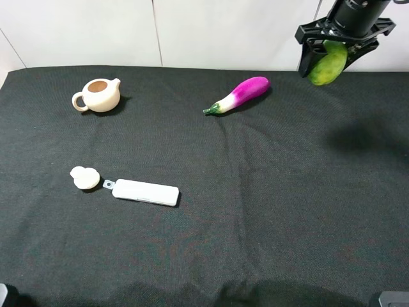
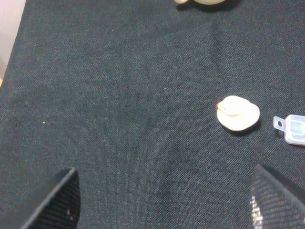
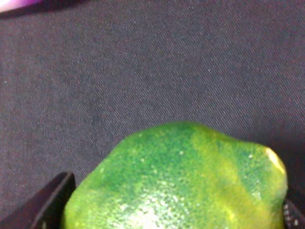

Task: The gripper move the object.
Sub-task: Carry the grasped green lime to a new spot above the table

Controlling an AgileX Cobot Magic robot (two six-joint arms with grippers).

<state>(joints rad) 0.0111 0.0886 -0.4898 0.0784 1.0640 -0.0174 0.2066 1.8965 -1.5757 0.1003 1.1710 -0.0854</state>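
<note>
High over the far right of the bench (image 1: 255, 243), my right gripper (image 1: 326, 57) is clamped on the fruit (image 1: 329, 67), which hangs clear of the cloth with a shadow below it. The wrist view shows green skin filling the space between the 2 jaws, so the hold looks deep, though a glossy rind could slip on a fast swing. I judge this the carry stage: lifted, not yet placed. I would travel level and slowly, pass wide of the eggplant (image 1: 241, 93), choose bare cloth away from the teapot (image 1: 99, 94), lid (image 1: 85, 178) and white case (image 1: 146, 192), and lower to contact before letting go, since round things roll. My left gripper (image 2: 167, 200) is spread wide, holding nothing.
</note>
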